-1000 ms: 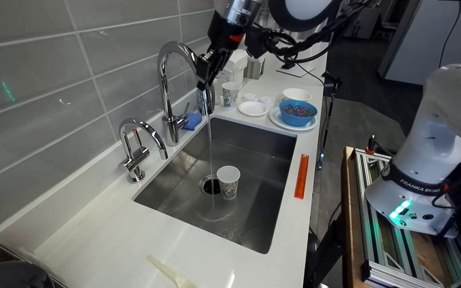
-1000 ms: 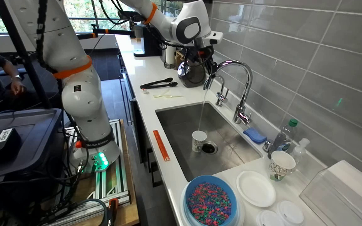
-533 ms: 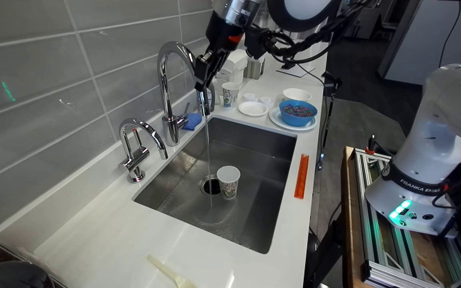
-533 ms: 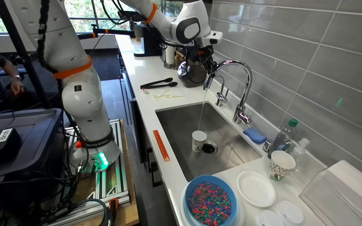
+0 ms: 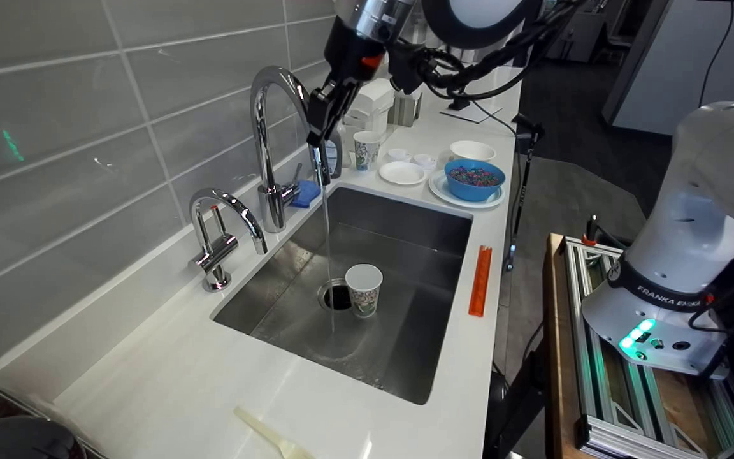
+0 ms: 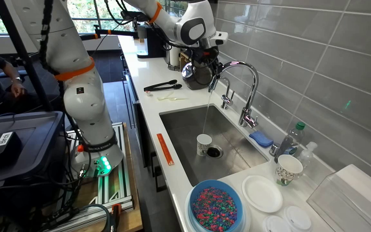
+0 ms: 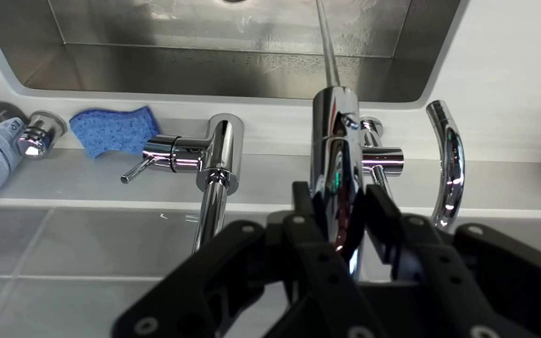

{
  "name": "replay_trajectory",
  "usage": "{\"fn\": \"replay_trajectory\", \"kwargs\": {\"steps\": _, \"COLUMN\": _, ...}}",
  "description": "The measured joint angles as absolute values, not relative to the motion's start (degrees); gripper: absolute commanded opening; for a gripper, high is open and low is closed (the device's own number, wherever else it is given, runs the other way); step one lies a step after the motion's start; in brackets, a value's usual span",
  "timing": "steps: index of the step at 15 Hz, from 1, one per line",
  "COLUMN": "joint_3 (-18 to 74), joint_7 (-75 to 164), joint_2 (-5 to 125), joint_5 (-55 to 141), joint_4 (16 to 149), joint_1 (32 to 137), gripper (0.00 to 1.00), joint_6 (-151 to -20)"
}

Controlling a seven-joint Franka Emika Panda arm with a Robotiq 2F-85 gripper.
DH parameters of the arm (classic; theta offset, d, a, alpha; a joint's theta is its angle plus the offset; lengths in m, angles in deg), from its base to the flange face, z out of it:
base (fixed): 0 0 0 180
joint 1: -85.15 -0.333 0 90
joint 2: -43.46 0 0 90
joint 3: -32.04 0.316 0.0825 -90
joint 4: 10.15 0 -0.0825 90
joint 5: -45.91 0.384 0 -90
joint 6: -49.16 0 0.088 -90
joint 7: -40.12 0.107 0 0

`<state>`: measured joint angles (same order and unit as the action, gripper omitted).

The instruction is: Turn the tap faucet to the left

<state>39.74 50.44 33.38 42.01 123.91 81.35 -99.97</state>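
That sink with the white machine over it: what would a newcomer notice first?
Probably the white robot arm reaching over the counter, its black gripper closed on the spout of the tall chrome faucet. Next, perhaps, the running water, falling into the steel sink beside the patterned cup rather than into it. The blue bowl of multicoloured bits, on the counter near the sink, also stands out.

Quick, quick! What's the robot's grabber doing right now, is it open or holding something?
Gripper: closed, holding the tall faucet's spout.
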Motion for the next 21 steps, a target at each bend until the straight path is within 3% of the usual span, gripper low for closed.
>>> {"fn": "replay_trajectory", "kwargs": {"steps": 3, "joint_3": 39.7, "joint_7": 49.9, "joint_2": 33.5, "joint_5": 42.2, "joint_4": 123.8, "joint_1": 81.3, "gripper": 0.12, "joint_6": -100.0}}
{"fn": "replay_trajectory", "kwargs": {"steps": 4, "joint_3": 39.7, "joint_7": 49.8, "joint_2": 33.5, "joint_5": 42.2, "joint_4": 123.8, "joint_1": 81.3, "gripper": 0.58, "joint_6": -100.0}}
{"fn": "replay_trajectory", "kwargs": {"steps": 6, "joint_3": 39.8, "joint_7": 49.2, "joint_2": 33.5, "joint_5": 42.2, "joint_4": 123.8, "joint_1": 81.2, "gripper": 0.65, "joint_6": -100.0}}
{"fn": "replay_trajectory", "kwargs": {"steps": 10, "joint_3": 40.0, "joint_7": 46.0, "joint_2": 32.2, "joint_5": 43.0, "joint_4": 123.7, "joint_1": 79.1, "gripper": 0.96, "joint_6": -98.8}}
{"fn": "replay_trajectory", "kwargs": {"steps": 12, "joint_3": 40.0, "joint_7": 45.2, "joint_2": 31.4, "joint_5": 43.2, "joint_4": 123.6, "joint_1": 78.5, "gripper": 1.0, "joint_6": -97.1}}
{"fn": "replay_trajectory", "kwargs": {"steps": 21, "joint_3": 38.5, "joint_7": 41.8, "joint_2": 28.4, "joint_5": 43.1, "joint_4": 121.8, "joint_1": 78.8, "gripper": 1.0, "joint_6": -83.7}}
